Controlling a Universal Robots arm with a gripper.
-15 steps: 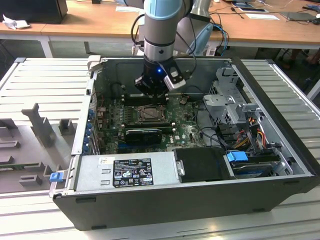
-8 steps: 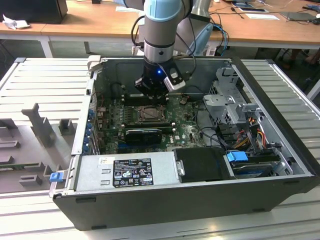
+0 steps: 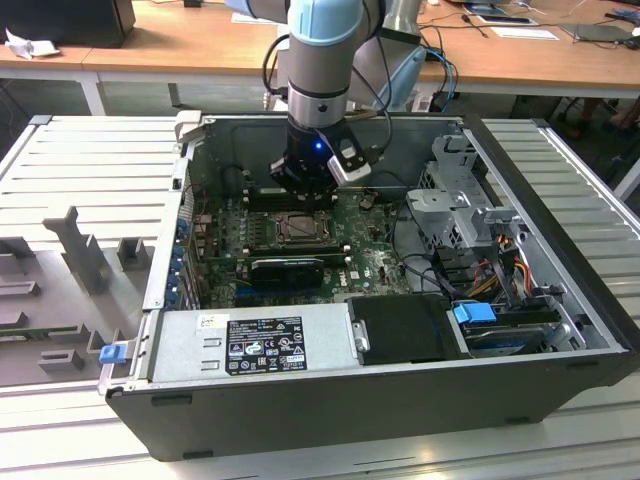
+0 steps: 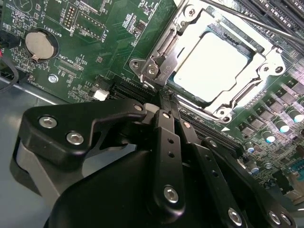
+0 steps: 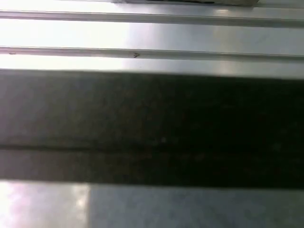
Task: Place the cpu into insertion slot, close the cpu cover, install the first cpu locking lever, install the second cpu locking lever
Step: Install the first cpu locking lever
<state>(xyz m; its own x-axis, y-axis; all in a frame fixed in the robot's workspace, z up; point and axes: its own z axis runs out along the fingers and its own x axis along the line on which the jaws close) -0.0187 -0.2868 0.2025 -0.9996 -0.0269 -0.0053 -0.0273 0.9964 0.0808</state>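
While the arm (image 3: 318, 60) hangs upright over the motherboard (image 3: 365, 262), tool (image 4: 167, 105) clenched empty, beside cpu cover (image 4: 266, 61), cpu (image 4: 211, 64) seated.

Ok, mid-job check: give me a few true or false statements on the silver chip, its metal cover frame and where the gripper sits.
1. The pale silver-grey square cpu lies in the socket. True.
2. The shiny metal cpu cover frame stands raised upright. False: it lies flat around the chip.
3. The black gripper holds the cpu. False: the cpu lies in the socket, apart from the fingers.
4. The gripper sits beside the socket's corner. True.
5. The round coin battery lies on the cpu. False: it sits on the green board, well away.
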